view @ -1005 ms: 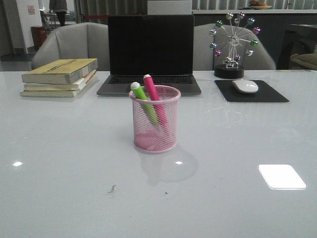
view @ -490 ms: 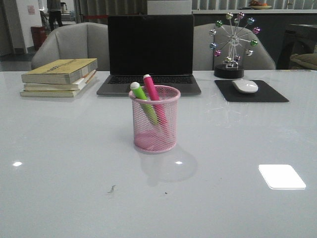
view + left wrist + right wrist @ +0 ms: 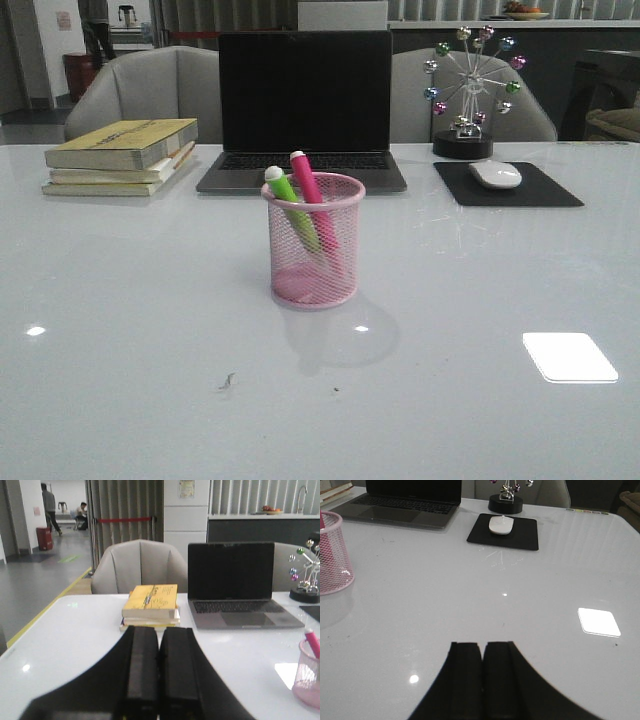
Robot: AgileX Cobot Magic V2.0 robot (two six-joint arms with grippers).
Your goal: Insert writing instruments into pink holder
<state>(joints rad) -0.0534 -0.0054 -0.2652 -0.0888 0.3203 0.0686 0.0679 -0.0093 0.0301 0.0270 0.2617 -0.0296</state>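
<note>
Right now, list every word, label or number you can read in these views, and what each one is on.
No text here is legible.
Top yellow book: dark cover print, too blurred to read.
Poster on the pillar: too small to read.
Laptop: screen black, no readable brand.
Pink holder: no label visible.

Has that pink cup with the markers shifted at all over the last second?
No. The pink cup sits in the same spot in front of the laptop, with the green marker and pink marker leaning inside as before.
</note>
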